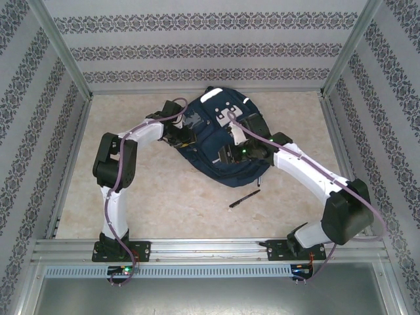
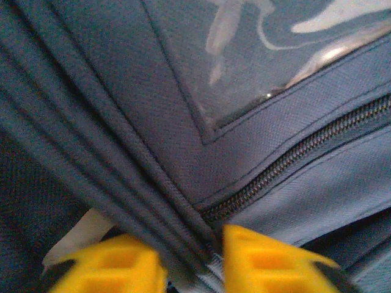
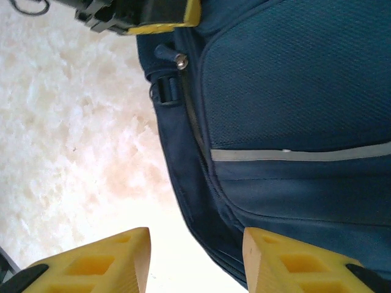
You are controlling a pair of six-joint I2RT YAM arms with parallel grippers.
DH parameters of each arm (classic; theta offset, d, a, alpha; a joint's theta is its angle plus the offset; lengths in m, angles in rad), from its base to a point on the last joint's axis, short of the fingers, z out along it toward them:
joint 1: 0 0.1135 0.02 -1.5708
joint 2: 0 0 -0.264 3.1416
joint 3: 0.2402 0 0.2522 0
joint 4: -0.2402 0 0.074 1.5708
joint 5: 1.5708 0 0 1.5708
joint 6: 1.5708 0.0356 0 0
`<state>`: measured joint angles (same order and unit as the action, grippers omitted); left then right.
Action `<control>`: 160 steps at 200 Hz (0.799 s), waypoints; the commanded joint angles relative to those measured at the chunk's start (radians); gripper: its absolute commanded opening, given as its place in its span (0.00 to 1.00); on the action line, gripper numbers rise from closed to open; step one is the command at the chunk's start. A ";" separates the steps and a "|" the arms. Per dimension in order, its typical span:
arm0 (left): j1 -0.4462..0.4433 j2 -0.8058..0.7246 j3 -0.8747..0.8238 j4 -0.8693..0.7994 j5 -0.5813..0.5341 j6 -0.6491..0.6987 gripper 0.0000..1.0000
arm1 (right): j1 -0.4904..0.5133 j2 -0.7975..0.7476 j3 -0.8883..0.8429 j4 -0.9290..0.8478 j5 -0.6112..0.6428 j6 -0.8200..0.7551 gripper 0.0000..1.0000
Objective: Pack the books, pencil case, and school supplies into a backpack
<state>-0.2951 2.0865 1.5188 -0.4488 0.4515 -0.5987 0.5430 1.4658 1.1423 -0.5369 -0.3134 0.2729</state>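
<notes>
At the left wrist view's bottom edge, the left gripper (image 2: 194, 268) shows yellow fingers (image 2: 116, 268) cut off and blurred, so whether they pinch the backpack (image 2: 256, 159) folds cannot be told. From above, the pen (image 1: 244, 199) below centre is too small for detail.

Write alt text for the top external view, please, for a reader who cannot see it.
A navy backpack lies on a beige table, the left end effector at its left side and the right end effector on its middle. One black pen lies on the table nearby.
</notes>
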 commanded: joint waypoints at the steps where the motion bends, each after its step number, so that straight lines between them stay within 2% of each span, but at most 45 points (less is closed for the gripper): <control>1: -0.004 -0.011 -0.003 0.025 -0.024 -0.028 0.13 | 0.060 0.050 0.043 0.038 0.025 0.047 0.43; 16: -0.004 -0.060 -0.040 0.028 -0.036 -0.047 0.00 | 0.111 0.092 0.067 0.062 0.036 0.068 0.45; 30: -0.003 -0.113 -0.083 0.041 -0.024 -0.087 0.00 | 0.146 0.148 0.115 0.065 0.091 0.173 0.46; 55: -0.005 -0.182 -0.140 0.073 0.052 -0.196 0.00 | 0.156 0.226 0.147 0.105 0.092 0.541 0.47; 80: -0.006 -0.213 -0.156 0.064 0.118 -0.288 0.00 | 0.166 0.257 0.161 0.112 0.121 0.817 0.46; 114: -0.022 -0.265 -0.194 0.086 0.122 -0.338 0.00 | 0.206 0.276 0.204 0.115 0.204 1.058 0.47; 136: -0.030 -0.273 -0.220 0.137 0.173 -0.415 0.00 | 0.226 0.292 0.222 0.073 0.260 1.206 0.45; 160: -0.048 -0.282 -0.247 0.203 0.206 -0.485 0.00 | 0.236 0.300 0.185 0.126 0.258 1.385 0.42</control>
<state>-0.3080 1.8557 1.2968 -0.3466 0.5549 -0.9760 0.7677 1.7401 1.3396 -0.4286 -0.1089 1.3991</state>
